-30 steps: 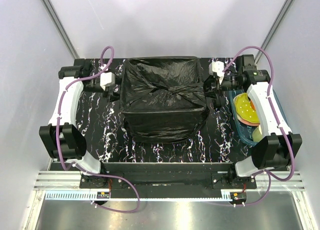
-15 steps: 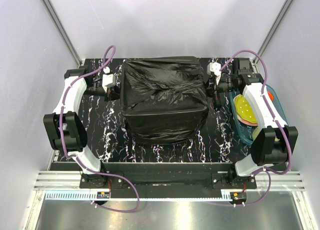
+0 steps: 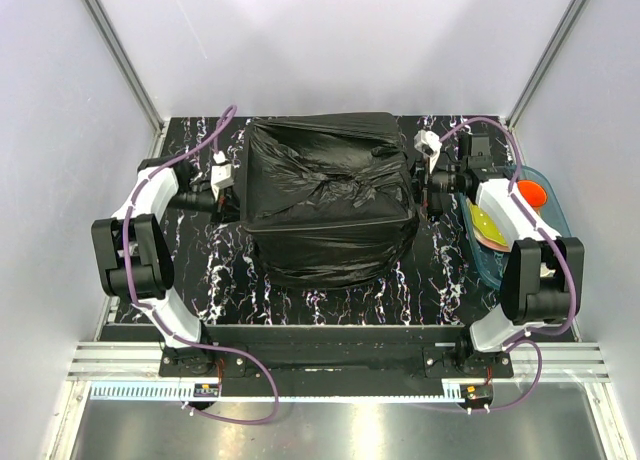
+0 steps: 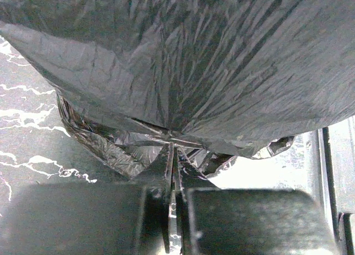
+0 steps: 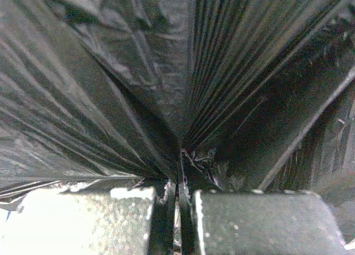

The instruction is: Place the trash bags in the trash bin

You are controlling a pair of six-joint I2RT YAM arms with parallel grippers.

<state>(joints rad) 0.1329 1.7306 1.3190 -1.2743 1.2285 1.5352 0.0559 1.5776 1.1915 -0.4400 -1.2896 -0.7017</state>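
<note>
The black trash bag (image 3: 330,205) sits mid-way on the marble tabletop (image 3: 220,270) as a boxy mound (what it covers is hidden). The left gripper (image 4: 173,155) pinches its film on one side and the right gripper (image 5: 178,177) on the other. A blue tray (image 3: 492,268) lies beside the right arm.

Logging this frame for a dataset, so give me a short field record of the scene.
bag: wrinkly glossy black plastic film trash bag, draped over a boxy form mid-table
bin: hidden, cannot confirm
left: left gripper shut on bag film
right: right gripper shut on bag film
tray: shallow blue plastic tray beside right arm, yellow item and orange item inside
table: black white-veined marble tabletop
</note>
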